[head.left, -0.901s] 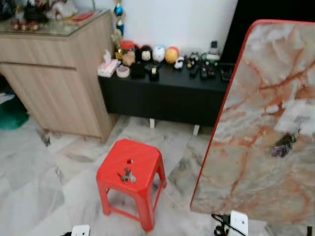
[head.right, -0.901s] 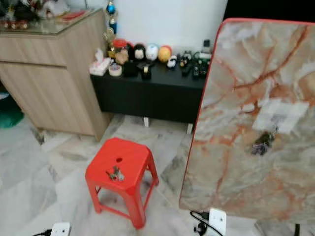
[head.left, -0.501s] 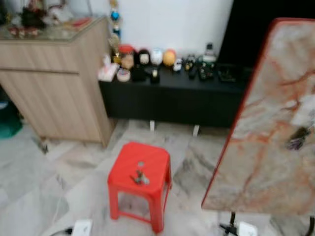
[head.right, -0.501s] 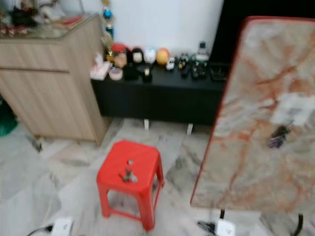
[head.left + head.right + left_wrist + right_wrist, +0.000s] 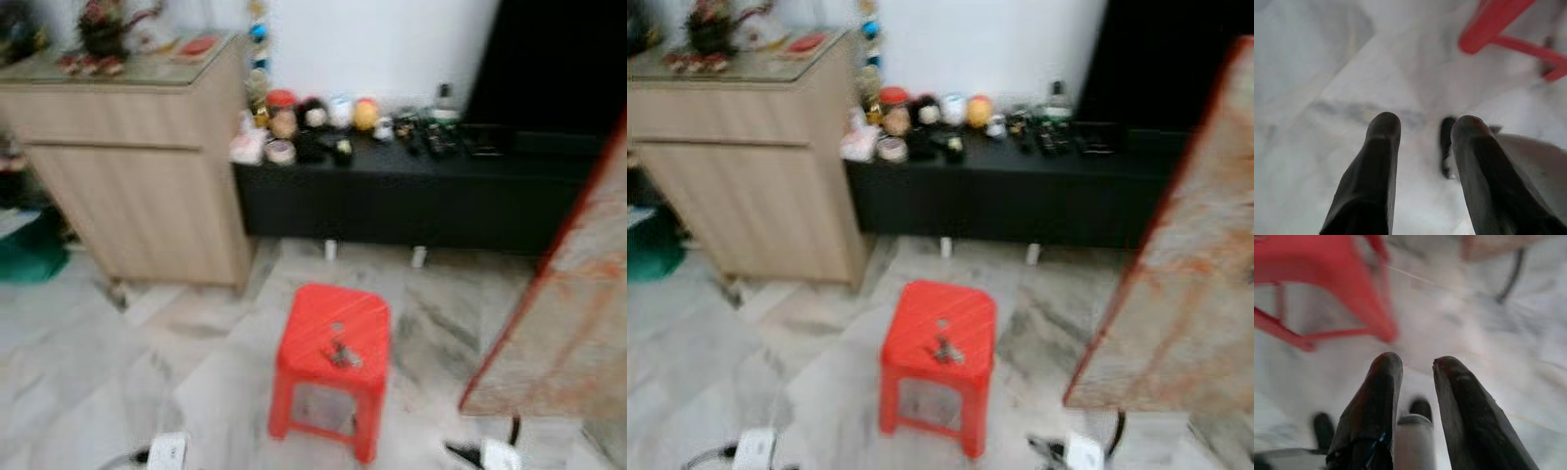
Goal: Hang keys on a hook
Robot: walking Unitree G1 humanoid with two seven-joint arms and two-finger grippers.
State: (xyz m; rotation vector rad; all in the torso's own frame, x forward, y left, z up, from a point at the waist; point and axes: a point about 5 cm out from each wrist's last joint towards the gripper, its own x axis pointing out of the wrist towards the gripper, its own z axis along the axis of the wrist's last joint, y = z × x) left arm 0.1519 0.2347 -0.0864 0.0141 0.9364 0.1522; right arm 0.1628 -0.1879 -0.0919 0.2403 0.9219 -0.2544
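Observation:
A small bunch of keys point(image 5: 340, 353) lies on top of a red plastic stool point(image 5: 333, 323) standing on the marble floor in the middle of the blurred head views. At the right edge leans a marble-patterned board point(image 5: 578, 323) with a red rim. My left gripper point(image 5: 1426, 125) hangs open over the floor, with a leg of the stool point(image 5: 1493, 22) beyond it. My right gripper point(image 5: 1417, 364) is open too, low over the floor beside the stool point(image 5: 1317, 264). Neither holds anything.
A light wooden cabinet point(image 5: 137, 166) stands at the left, and a low black bench point(image 5: 411, 196) with small ornaments runs along the white wall. White parts of my own arms, with cables, show at the bottom of the head views. A green object point(image 5: 29, 250) sits at far left.
The camera has swung left and the picture has blurred: the stool now sits near the centre and the board has slid to the right edge. The keys still lie on the stool.

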